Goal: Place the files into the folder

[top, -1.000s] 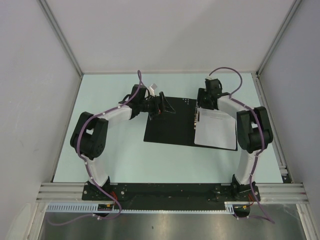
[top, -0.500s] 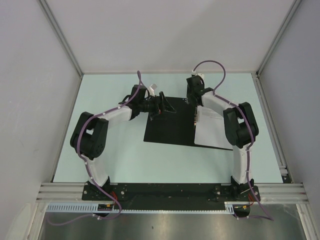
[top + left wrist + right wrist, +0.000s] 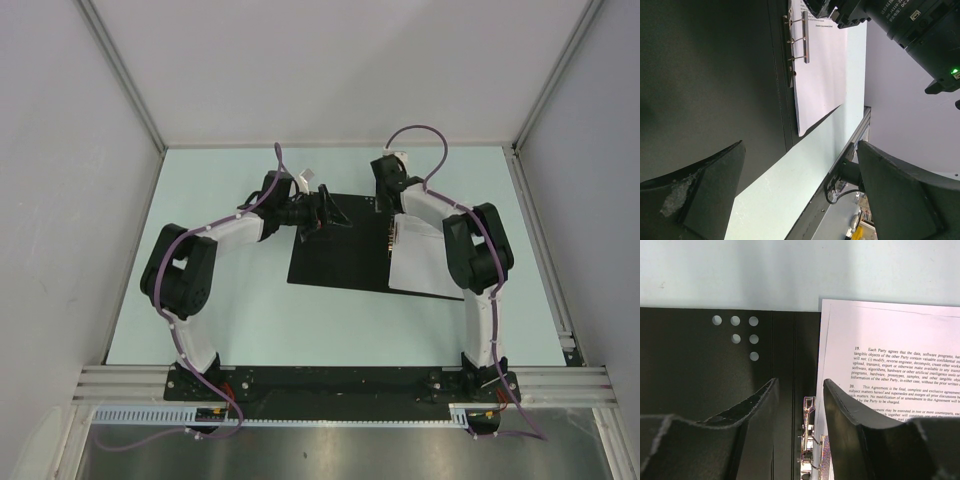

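The folder (image 3: 335,250) lies open on the table, black inside up. The files (image 3: 428,262), white printed sheets, lie on its right half beside the metal spine clip (image 3: 388,240). My left gripper (image 3: 328,212) hangs open and empty over the folder's far left part; in the left wrist view (image 3: 800,185) its jaws stand wide apart above the folder (image 3: 705,75), with the files (image 3: 822,65) and clip (image 3: 802,37) beyond. My right gripper (image 3: 388,197) is over the spine's far end. In the right wrist view (image 3: 800,395) its fingers straddle the clip (image 3: 808,440), open, next to the files (image 3: 890,345).
The pale green table (image 3: 220,300) is walled by white panels on three sides. Aluminium rails (image 3: 340,380) run along the near edge by the arm bases. Small round dots (image 3: 735,330) mark the folder's left leaf near its far edge.
My right arm has swung left and farther back, from over the files to over the far end of the folder's spine. The left arm, folder and files have not moved.
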Controlling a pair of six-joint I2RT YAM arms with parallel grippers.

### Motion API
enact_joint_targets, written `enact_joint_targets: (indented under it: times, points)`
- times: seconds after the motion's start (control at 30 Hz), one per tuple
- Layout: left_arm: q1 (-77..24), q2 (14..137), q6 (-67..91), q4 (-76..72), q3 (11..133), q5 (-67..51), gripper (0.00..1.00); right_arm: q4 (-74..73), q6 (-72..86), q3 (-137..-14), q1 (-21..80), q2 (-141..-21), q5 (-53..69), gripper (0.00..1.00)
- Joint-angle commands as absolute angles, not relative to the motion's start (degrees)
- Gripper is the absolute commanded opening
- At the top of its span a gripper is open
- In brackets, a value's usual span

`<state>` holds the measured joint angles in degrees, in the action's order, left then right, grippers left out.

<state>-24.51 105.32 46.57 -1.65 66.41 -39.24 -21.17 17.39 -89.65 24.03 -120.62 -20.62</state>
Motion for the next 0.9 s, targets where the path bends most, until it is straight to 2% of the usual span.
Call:
enact_joint_targets:
  times: [0.0, 0.23, 0.43, 0.67, 0.87]
  points:
    - [-24.4, 102.3, 47.3, -3.3, 66.1, -40.3, 1.00, -21.3, 18.5, -91.3, 24.3, -121.8, -22.3, 0.46]
    - [-24.4, 102.4, 47.3, -3.3, 66.1, -40.2, 1.00, -21.4, 18.9, -91.1, 24.1, -122.4, -21.8, 0.45]
    - [-24.4, 102.6, 47.2, -3.2, 66.0, -40.0, 1.00, -21.4, 19.2, -91.1, 23.9, -122.8, -21.0, 0.38]
    - [-24.4, 102.7, 46.7, -2.7, 66.0, -39.2, 0.99, -21.8, 19.2, -90.6, 23.9, -122.3, -21.0, 0.34]
    - [-24.4, 102.8, 46.5, -2.3, 66.2, -38.9, 1.00, -22.1, 19.2, -90.4, 23.8, -121.6, -20.9, 0.23]
